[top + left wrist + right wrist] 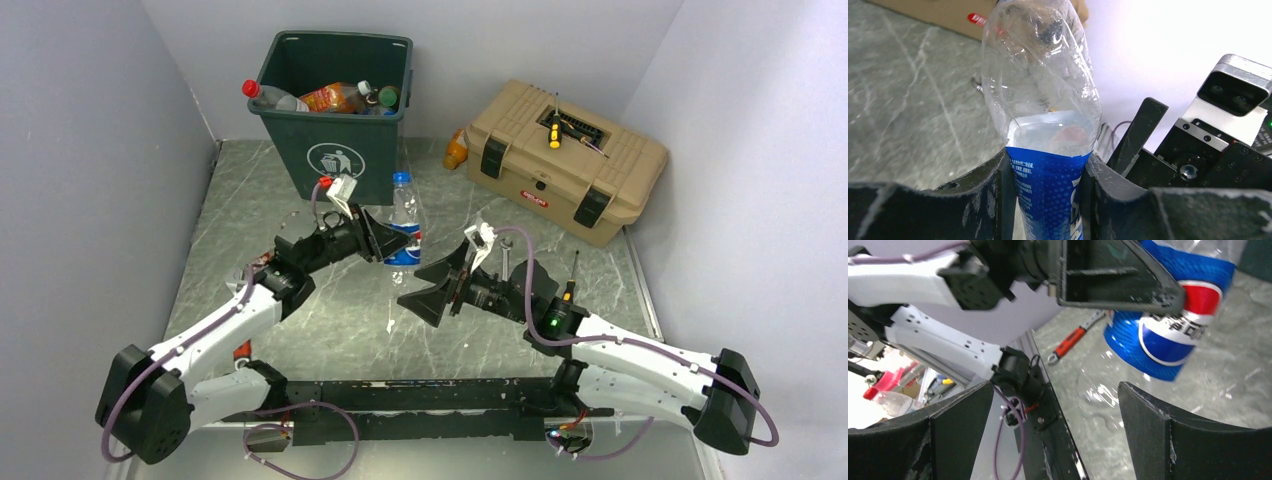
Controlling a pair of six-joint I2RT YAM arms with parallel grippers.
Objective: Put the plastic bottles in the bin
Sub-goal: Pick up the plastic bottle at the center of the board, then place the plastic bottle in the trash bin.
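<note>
a clear blue-labelled bottle [404,205] stands upright just in front of the bin [296,140], clamped at its label by the left gripper [390,240]. several bottles [330,97] already lie in the bin. an orange bottle [456,150] waits beside the toolbox [600,170]. the right gripper [432,285] gapes wide, empty.

Robot lab cell: white partition walls [90,120], marble-look tabletop [340,330].
</note>
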